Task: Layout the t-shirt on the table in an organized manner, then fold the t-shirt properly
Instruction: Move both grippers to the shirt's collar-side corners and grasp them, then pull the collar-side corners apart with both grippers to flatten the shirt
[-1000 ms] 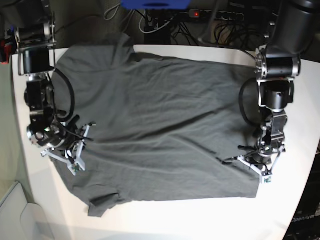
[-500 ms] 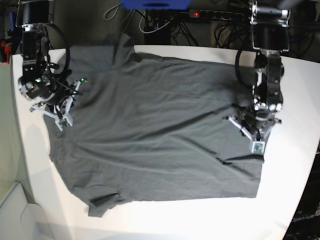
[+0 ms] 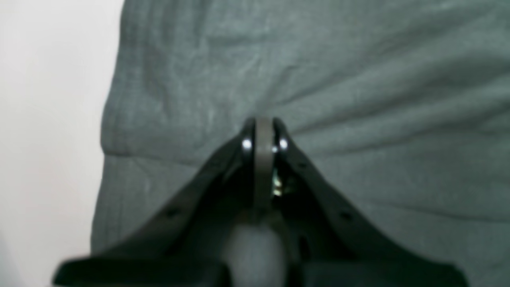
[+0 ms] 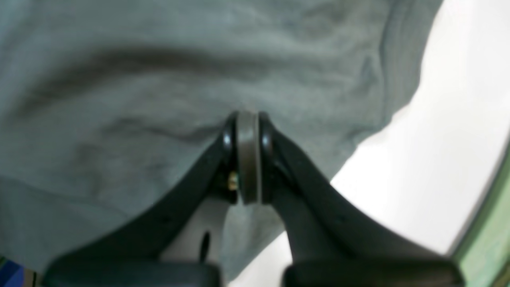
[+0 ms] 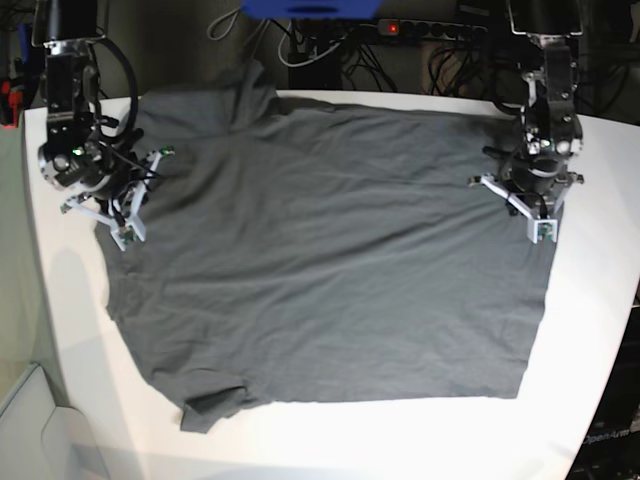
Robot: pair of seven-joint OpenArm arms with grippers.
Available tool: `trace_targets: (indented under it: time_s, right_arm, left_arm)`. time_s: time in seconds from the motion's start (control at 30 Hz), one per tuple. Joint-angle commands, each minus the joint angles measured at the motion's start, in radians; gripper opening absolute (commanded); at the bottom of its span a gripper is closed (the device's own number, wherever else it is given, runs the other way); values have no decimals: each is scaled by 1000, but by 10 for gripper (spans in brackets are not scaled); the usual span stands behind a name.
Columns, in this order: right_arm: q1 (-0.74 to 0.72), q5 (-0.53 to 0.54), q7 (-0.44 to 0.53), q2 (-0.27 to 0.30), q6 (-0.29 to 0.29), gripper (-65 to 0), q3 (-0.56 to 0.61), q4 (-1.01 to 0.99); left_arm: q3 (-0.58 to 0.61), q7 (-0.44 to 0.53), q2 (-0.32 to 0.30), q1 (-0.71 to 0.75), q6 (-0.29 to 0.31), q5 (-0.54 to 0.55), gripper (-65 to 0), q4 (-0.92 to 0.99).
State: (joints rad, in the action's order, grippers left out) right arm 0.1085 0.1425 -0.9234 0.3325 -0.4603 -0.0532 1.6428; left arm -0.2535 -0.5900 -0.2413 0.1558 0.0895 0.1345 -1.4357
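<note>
The dark grey t-shirt (image 5: 330, 250) lies spread on the white table (image 5: 400, 440), neck side at the left of the base view and hem at the right. One sleeve points to the back edge, and the other is crumpled at the front left. My left gripper (image 5: 541, 228) is shut at the hem's back part. In the left wrist view, wrinkles in the t-shirt (image 3: 358, 79) run into the left gripper (image 3: 263, 125). My right gripper (image 5: 127, 233) is shut at the shoulder edge. The right wrist view shows the t-shirt (image 4: 119, 79) puckered at the right gripper (image 4: 247, 119).
A power strip with cables (image 5: 430, 30) and a blue object (image 5: 310, 8) sit behind the table's back edge. A pale bin (image 5: 40, 430) stands off the front left corner. Bare table (image 3: 48, 119) lies beside the hem. A green edge (image 4: 490, 239) borders the table.
Both grippers have moved toward the back of the table. The shirt's hem and shoulder edges went with them, so the cloth now lies wider and flatter.
</note>
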Motion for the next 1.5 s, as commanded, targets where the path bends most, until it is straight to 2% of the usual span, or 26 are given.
trace_targets:
  time_s: [0.0,0.47,0.67,0.77,0.9,1.07,1.17,1.37,1.43,1.47]
  right_arm:
    - [-16,4,16,14,-1,-650,-6,10]
    - [-22,4,17,14,-1,-650,-6,6]
    - [-39,4,10,37,-1,-644,-49,40]
    - [-30,4,8,37,-1,-593,-84,83]
    - [36,4,8,30,-1,-487,-147,173]
    - [152,6,8,-17,-5,-398,-230,304]
    - [218,6,16,-49,-5,-383,-262,337]
    - [282,9,17,-79,-7,-380,-262,342]
    - [305,9,17,-79,-7,-380,-264,343]
    - [314,10,17,-80,-7,-380,-264,345]
  left_arm:
    - [-2,-51,-8,24,-4,-12,-648,-1]
    - [-2,-52,-8,-15,-4,-12,-648,-6]
    - [-2,-52,-8,-6,-4,-12,-647,-152]
    - [-4,-100,-8,-3,-4,-12,-645,-230]
    - [-4,-252,-8,8,-4,-12,-645,-340]
    - [-4,-334,1,83,-4,-11,-639,-466]
    - [-4,-327,3,132,-3,-11,-568,-500]
    - [-48,-338,7,199,-3,-11,-268,-508]
    - [-71,-330,7,229,-3,-11,-231,-508]
    - [-83,-330,7,242,-3,-11,-232,-508]
